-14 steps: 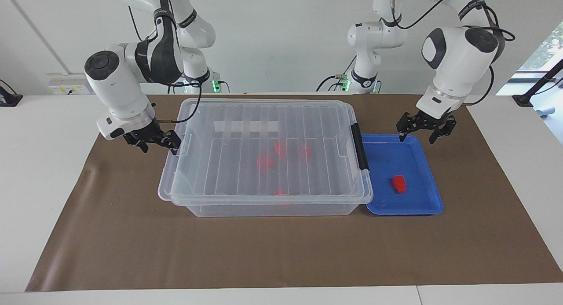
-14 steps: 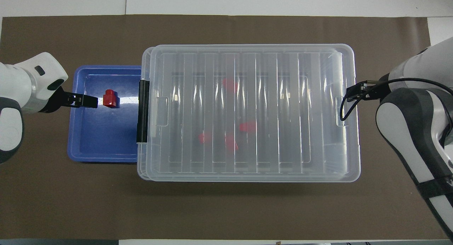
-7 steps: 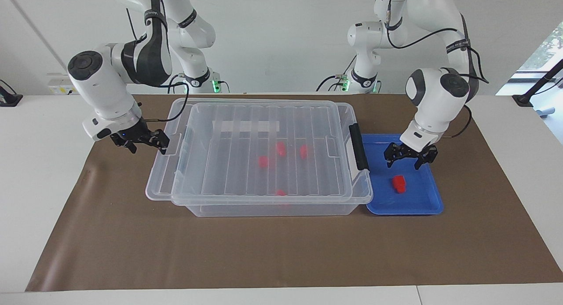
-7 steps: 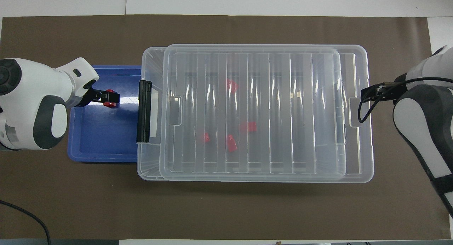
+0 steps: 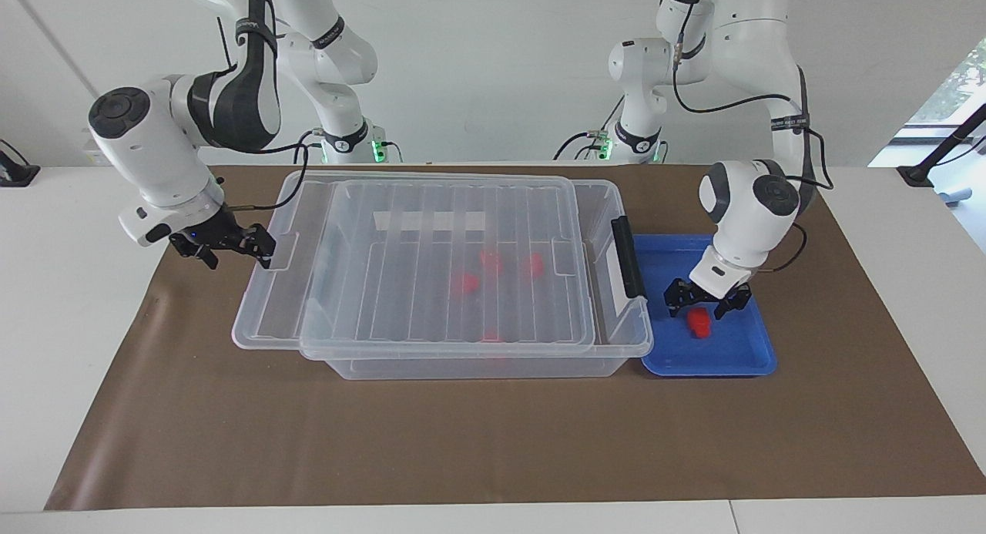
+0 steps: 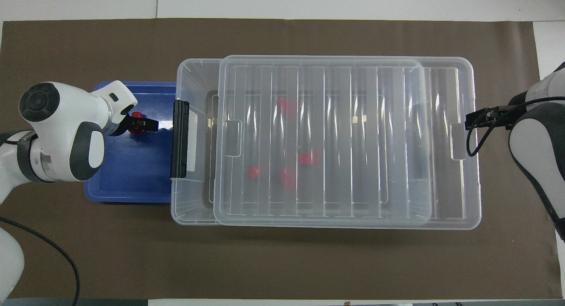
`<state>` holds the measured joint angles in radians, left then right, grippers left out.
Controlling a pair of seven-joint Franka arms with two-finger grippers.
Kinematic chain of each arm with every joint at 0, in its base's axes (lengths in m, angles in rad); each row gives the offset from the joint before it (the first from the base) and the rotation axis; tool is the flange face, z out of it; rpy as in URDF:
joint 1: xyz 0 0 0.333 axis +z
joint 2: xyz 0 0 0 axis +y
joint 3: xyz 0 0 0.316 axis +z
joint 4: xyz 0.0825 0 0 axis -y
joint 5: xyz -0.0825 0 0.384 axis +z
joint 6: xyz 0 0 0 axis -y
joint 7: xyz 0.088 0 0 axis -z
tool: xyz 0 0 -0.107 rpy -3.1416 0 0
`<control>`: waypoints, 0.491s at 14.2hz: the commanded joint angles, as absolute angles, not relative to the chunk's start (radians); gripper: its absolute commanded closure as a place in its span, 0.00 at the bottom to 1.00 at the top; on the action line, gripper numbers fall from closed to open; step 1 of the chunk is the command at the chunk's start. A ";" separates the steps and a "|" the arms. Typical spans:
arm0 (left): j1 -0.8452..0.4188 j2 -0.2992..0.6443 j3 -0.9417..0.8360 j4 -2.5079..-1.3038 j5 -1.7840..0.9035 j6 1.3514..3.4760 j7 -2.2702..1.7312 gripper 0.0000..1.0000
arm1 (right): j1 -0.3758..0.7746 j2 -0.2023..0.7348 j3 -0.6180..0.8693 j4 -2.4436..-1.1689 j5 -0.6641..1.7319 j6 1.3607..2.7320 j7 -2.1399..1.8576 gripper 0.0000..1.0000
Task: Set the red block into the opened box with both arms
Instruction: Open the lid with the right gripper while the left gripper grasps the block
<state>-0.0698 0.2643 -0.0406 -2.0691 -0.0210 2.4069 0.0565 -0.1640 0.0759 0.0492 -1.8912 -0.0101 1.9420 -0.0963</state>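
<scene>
Facing view, lower right of the frame: your left gripper [image 5: 707, 303] sits low over the red block [image 5: 700, 324] in the blue tray [image 5: 759, 362], fingers spread either side of it, not yet pinching. At centre left, your right gripper [image 5: 231, 245] looks hooked on the lid [image 5: 400, 303] tab, fingers apart; contact is hard to confirm. That lid overhangs the box [image 5: 616, 349], leaving only a narrow gap by the black latch [image 5: 628, 256]. Close off-centre and the block may squirt away; a slipped lid could block the drop.
</scene>
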 commanded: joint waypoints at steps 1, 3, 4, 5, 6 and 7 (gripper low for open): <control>-0.068 0.253 -0.032 -2.102 -0.026 2.437 0.029 0.00 | -0.178 0.055 0.032 -1.916 -0.002 1.963 -0.169 0.00; -0.058 0.253 -0.032 -2.102 -0.026 2.441 -0.001 0.02 | -0.178 0.055 0.014 -1.916 -0.002 1.963 -0.189 0.00; -0.058 0.255 -0.034 -2.102 -0.026 2.444 -0.021 0.35 | -0.178 0.054 0.011 -1.916 -0.002 1.963 -0.202 0.00; -0.058 0.255 -0.034 -2.100 -0.025 2.456 -0.059 0.84 | -0.179 0.054 0.009 -1.916 -0.002 1.963 -0.209 0.00; -0.058 0.256 -0.034 -2.100 -0.025 2.467 -0.069 1.00 | -0.179 0.054 0.009 -1.916 -0.002 1.963 -0.209 0.00; -0.057 0.256 -0.034 -2.094 -0.025 2.470 -0.063 1.00 | -0.181 0.054 0.005 -1.916 -0.002 1.963 -0.210 0.00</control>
